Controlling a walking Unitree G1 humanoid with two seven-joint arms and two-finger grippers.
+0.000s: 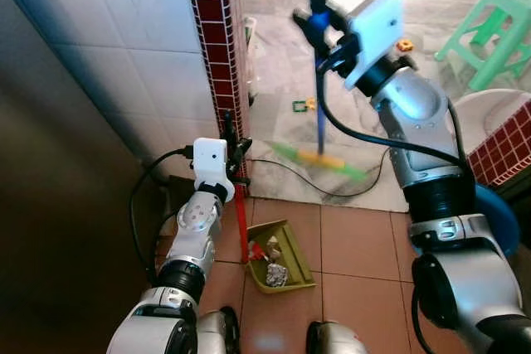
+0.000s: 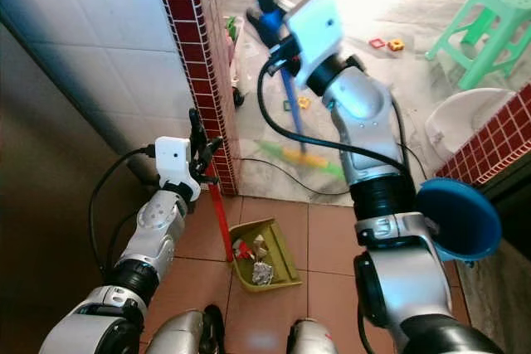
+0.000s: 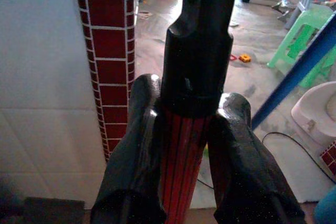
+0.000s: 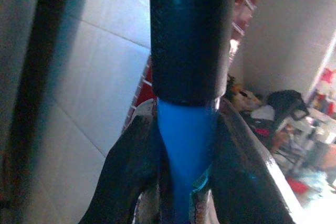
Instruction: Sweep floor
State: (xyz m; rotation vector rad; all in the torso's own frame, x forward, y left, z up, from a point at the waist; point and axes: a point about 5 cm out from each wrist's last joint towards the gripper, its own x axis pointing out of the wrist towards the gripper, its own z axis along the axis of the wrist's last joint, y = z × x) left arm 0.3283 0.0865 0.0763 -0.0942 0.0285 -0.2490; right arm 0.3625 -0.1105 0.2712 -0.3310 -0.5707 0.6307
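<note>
My left gripper is shut on the black grip at the top of a red dustpan handle, close to the brick pillar. In the left wrist view both fingers clamp that red handle. The green dustpan rests on the brown floor tiles in front of my feet, holding crumpled debris. My right gripper is raised and shut on the blue broom handle. The broom's green and yellow head is blurred over the pale floor beyond the dustpan. In the right wrist view the blue handle sits between the fingers.
A red-brick pillar and a white tiled wall stand at my left. A black cable lies across the pale floor. Small toys are scattered farther out. A green stool, a white basin and a red-tiled ledge stand at right.
</note>
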